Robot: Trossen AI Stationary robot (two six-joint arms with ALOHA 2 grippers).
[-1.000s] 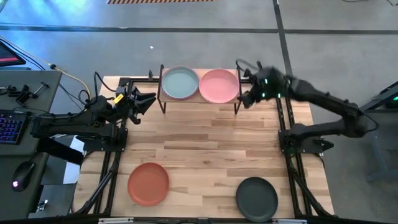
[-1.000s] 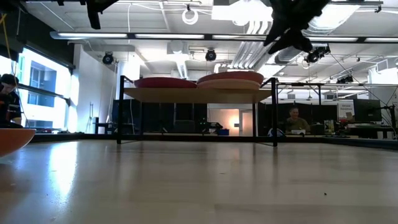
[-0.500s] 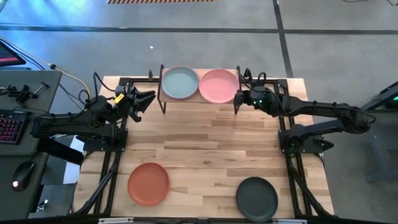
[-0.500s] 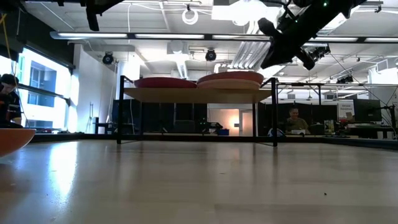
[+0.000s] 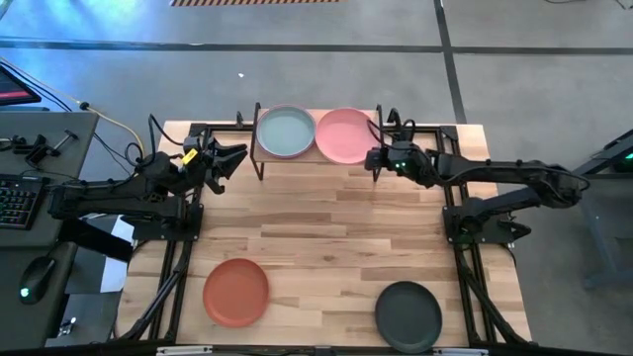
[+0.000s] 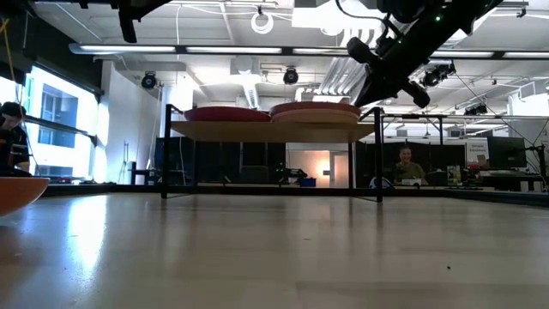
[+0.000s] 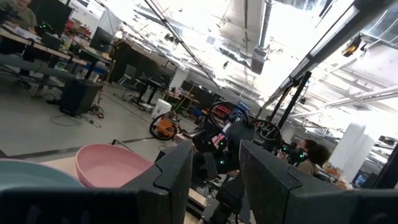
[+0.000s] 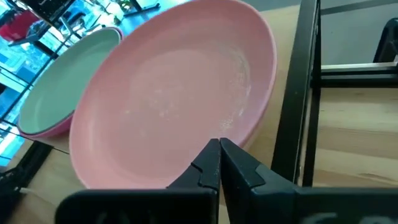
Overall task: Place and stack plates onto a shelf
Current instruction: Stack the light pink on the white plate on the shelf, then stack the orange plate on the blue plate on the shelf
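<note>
The shelf (image 6: 266, 130) stands at the table's far edge with two stacks on it. The pale teal plate (image 5: 287, 132) lies on a magenta plate (image 6: 225, 113). The light pink plate (image 5: 344, 135) lies on a cream plate (image 6: 319, 118). The orange plate (image 5: 235, 292) and the black plate (image 5: 407, 313) rest flat on the table near its front edge. My right gripper (image 5: 373, 159), shut, is at the pink plate's right rim. My left gripper (image 5: 233, 158) hangs open, left of the shelf, touching nothing. My right gripper meets the light pink plate at the rim (image 8: 239, 138) that faces the table's right, with the tips of its shut fingers (image 8: 219, 155) against it. It comes from the table's right, slanting slightly down. The plate stays flat on the cream plate on the shelf.
The shelf's black right legs (image 8: 303, 93) stand close beside my right gripper. The wide middle of the wooden tabletop (image 5: 326, 237) lies between the shelf and the two plates at the front. A desk with a keyboard (image 5: 20, 198) is beyond the table's left edge.
My right gripper has come down from above the shelf's right end and moved toward the table's left, up to the pink plate's right rim. The pink plate has slid a little toward the teal plate. The left arm has kept still.
</note>
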